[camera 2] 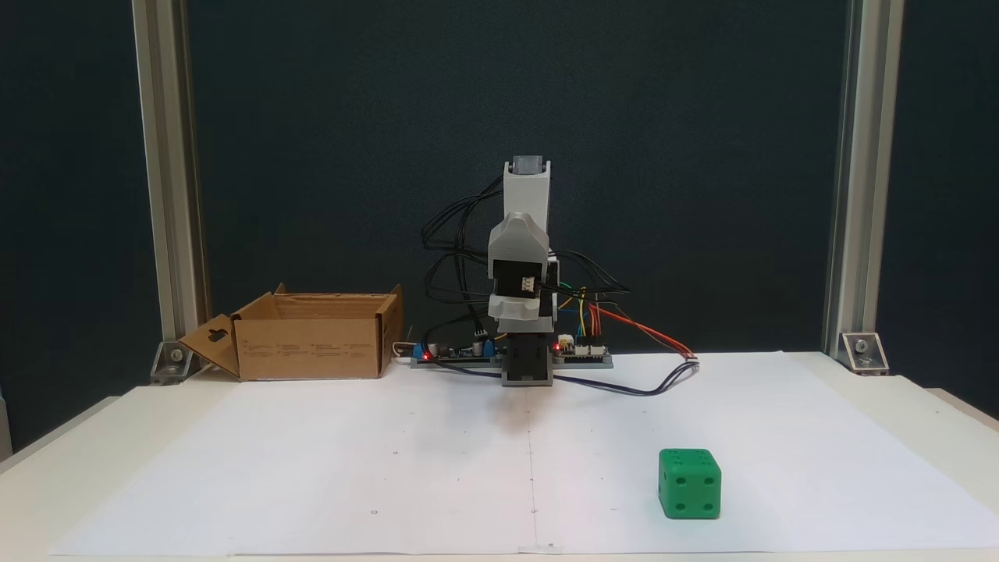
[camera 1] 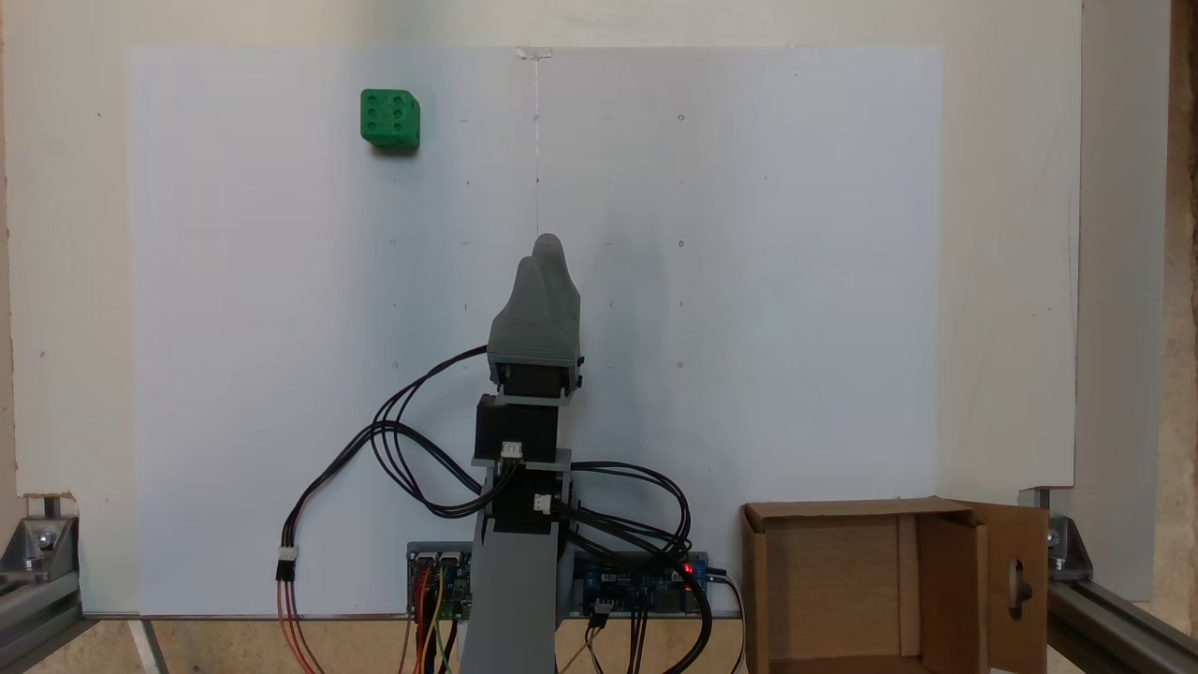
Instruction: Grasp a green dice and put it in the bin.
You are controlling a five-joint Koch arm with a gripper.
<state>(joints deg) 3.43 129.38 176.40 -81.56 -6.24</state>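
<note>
Your jaws [camera 1: 547,248] point up the middle of the white sheet [camera 1: 749,281] in the top-down fixed view, gray tips lying one over the other, so you cannot tell whether they are apart or together. In the front-facing fixed view the arm [camera 2: 524,265] stands folded over its base, nose roughly level, the tips hidden.

Out from there, black cables [camera 1: 412,449] loop off the arm on both sides, and the circuit boards [camera 2: 581,351] beside the base show small red lights.

The green dice [camera 1: 389,119] sits well away from you, toward the far left corner of the sheet in the top-down fixed view; in the front-facing fixed view the dice [camera 2: 689,483] rests flat, near the sheet's front edge, right of the centre line. Six pips face up, four face the front camera.

The bin [camera 1: 842,524] stands beside the base at the counter [camera 2: 897,390] edge, open face up, keyhole flap [camera 2: 212,342] swung outward. Its side carries print too small to read.

Bare sheet lies between your jaws and the dice. Aluminium posts [camera 2: 847,179] mark the counter's back corners.
</note>
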